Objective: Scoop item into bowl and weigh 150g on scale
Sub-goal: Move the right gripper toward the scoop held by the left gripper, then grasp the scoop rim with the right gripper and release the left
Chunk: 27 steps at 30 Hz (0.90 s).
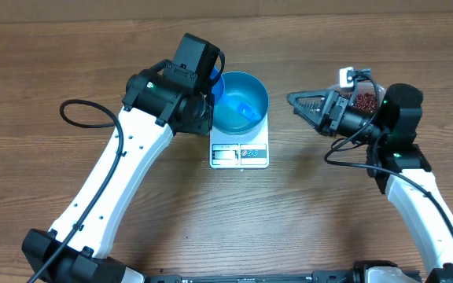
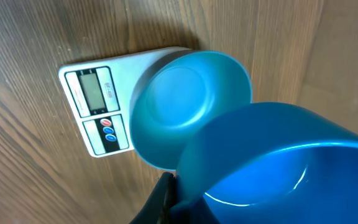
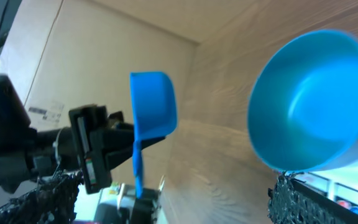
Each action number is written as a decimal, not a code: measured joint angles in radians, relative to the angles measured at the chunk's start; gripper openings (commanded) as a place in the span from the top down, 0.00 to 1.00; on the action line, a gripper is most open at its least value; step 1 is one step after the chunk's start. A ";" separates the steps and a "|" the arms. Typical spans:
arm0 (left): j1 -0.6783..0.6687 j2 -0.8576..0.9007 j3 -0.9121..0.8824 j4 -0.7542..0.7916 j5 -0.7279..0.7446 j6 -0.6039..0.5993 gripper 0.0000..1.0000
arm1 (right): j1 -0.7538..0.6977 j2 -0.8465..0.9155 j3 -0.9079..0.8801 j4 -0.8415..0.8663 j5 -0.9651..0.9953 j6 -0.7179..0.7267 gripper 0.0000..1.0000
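Because the left gripper [image 3: 124, 134] has its fingers pinched tight on the handle of the little blue scoop [image 3: 153, 102], the cup of the scoop hangs just over the bowl [image 2: 173, 106]. I think it is held there so that anything in it would drop straight in. The scoop looks empty to me, and so does the bowl. The bowl sits on the scale [image 1: 240, 153], so the scale can weigh whatever goes in. The number window is on the 6 o'clock edge, where the bowl does not cover it. At 3 o'clock from the bowl the right gripper [image 1: 297, 104] points toward it with its fingers wide apart, holding nothing. Farther out toward 3 o'clock are the beans [image 1: 365, 101], partly hidden under the right arm, well apart from the bowl. I count two grippers, one scoop, one bowl, one scale and one heap of beans, with far too many beans to count.
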 measured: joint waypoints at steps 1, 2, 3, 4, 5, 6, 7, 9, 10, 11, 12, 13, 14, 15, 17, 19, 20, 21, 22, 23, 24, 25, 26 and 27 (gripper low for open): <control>0.000 0.002 0.000 0.002 0.000 -0.016 0.96 | 0.019 0.000 0.000 0.006 0.006 0.010 0.01; 0.000 0.005 0.000 0.005 -0.002 -0.031 0.96 | 0.041 0.000 0.000 0.013 0.017 0.019 0.01; 0.000 0.009 0.000 0.006 -0.003 -0.048 0.96 | 0.067 0.000 0.000 0.023 0.036 0.032 0.03; 0.000 0.013 0.000 0.007 -0.003 -0.056 0.96 | 0.085 0.000 0.000 0.026 0.051 0.042 0.05; 0.000 0.018 0.000 0.006 -0.003 -0.067 0.96 | 0.102 0.000 0.000 0.029 0.069 0.050 0.06; 0.000 0.023 0.000 0.007 -0.003 -0.075 0.96 | 0.126 0.000 0.000 0.034 0.097 0.065 0.07; 0.000 0.028 0.000 0.008 -0.002 -0.082 0.96 | 0.153 0.000 0.000 0.038 0.136 0.077 0.10; 0.000 0.040 0.000 0.010 0.006 -0.094 0.96 | 0.180 0.000 0.000 0.045 0.179 0.089 0.14; 0.000 0.045 0.000 0.013 0.013 -0.097 0.96 | 0.206 0.000 0.000 0.058 0.220 0.096 0.15; 0.000 0.051 0.000 0.015 0.020 -0.098 0.96 | 0.217 0.000 0.000 0.063 0.236 0.100 0.15; 0.000 0.056 0.000 0.018 0.026 -0.101 0.96 | 0.238 0.000 0.000 0.073 0.264 0.103 0.16; 0.000 0.062 0.000 0.021 0.033 -0.104 0.96 | 0.259 0.000 0.000 0.088 0.290 0.107 0.17; 0.000 0.066 0.000 0.022 0.039 -0.105 0.96 | 0.277 0.000 0.000 0.095 0.311 0.107 0.20; 0.000 0.069 0.000 0.022 0.046 -0.105 0.96 | 0.291 0.000 0.000 0.098 0.328 0.110 0.25; 0.000 0.075 0.000 0.023 0.063 -0.105 0.96 | 0.315 0.000 0.000 0.102 0.364 0.119 0.27; 0.000 0.077 0.000 0.024 0.081 -0.105 0.96 | 0.333 0.000 0.000 0.103 0.399 0.117 0.32; 0.000 0.077 0.000 0.026 0.085 -0.106 0.96 | 0.341 0.000 0.000 0.102 0.418 0.117 0.34; 0.000 0.077 0.000 0.028 0.090 -0.106 0.96 | 0.344 0.000 0.000 0.102 0.429 0.116 0.38; 0.000 0.077 0.000 0.029 0.093 -0.106 0.96 | 0.347 0.000 0.000 0.103 0.441 0.117 0.40; 0.000 0.077 0.000 0.028 0.097 -0.106 0.96 | 0.349 0.000 0.000 0.102 0.452 0.120 0.42; 0.000 0.077 0.000 0.028 0.101 -0.105 0.96 | 0.352 0.000 0.000 0.102 0.463 0.117 0.46; 0.000 0.077 0.000 0.028 0.108 -0.105 0.96 | 0.353 0.000 0.000 0.102 0.472 0.117 0.51; 0.000 0.077 0.000 0.028 0.114 -0.105 0.96 | 0.353 0.000 0.000 0.102 0.477 0.118 0.58; 0.000 0.077 0.000 0.028 0.121 -0.105 0.96 | 0.353 0.000 0.000 0.102 0.484 0.114 0.62</control>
